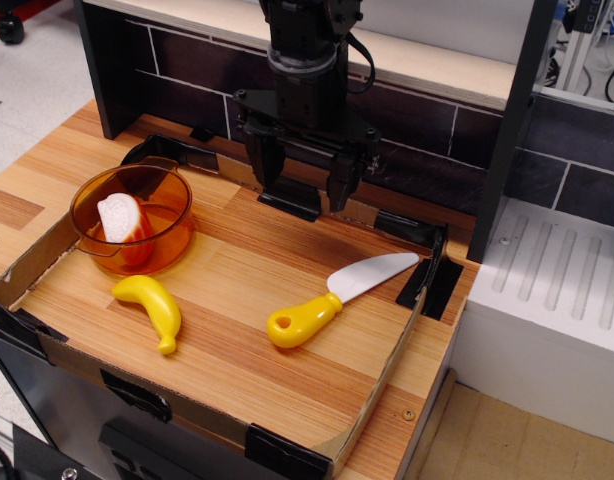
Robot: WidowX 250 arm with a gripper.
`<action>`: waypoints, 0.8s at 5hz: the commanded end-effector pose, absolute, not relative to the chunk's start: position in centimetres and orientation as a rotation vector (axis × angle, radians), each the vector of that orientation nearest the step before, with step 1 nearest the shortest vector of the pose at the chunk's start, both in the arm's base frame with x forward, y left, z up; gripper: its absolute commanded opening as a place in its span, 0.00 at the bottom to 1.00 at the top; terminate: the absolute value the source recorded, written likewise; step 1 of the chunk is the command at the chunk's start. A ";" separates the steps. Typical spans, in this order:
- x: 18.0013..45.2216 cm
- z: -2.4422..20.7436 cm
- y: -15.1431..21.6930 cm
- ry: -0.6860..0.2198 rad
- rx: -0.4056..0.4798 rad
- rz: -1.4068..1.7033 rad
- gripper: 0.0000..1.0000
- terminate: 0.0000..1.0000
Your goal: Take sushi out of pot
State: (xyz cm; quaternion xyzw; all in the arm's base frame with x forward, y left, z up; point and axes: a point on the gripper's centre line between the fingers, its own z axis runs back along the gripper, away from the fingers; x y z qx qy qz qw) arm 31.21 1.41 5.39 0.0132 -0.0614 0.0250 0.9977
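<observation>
Hanging open and empty above the back of the desk [287, 250], the claw [305, 180] must travel left and descend squarely over the sushi [124, 228], which leans, apparently tilted, inside the amber pot [177, 235], clearing its low wall before closing.

Wooden table [247, 330], low cardboard rim around it. Pot [133, 218] at 9 o'clock, near the left edge. Banana [153, 307] just beside it toward 7 o'clock, not touching. Knife [337, 297] at 4 o'clock, yellow handle toward front, white blade toward back right.
</observation>
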 end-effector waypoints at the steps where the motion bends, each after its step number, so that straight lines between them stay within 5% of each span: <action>1: 31.2 5.4 1.4 -0.123 0.026 0.050 1.00 0.00; 4: 26.7 10.5 8.4 -0.183 -0.073 0.159 1.00 0.00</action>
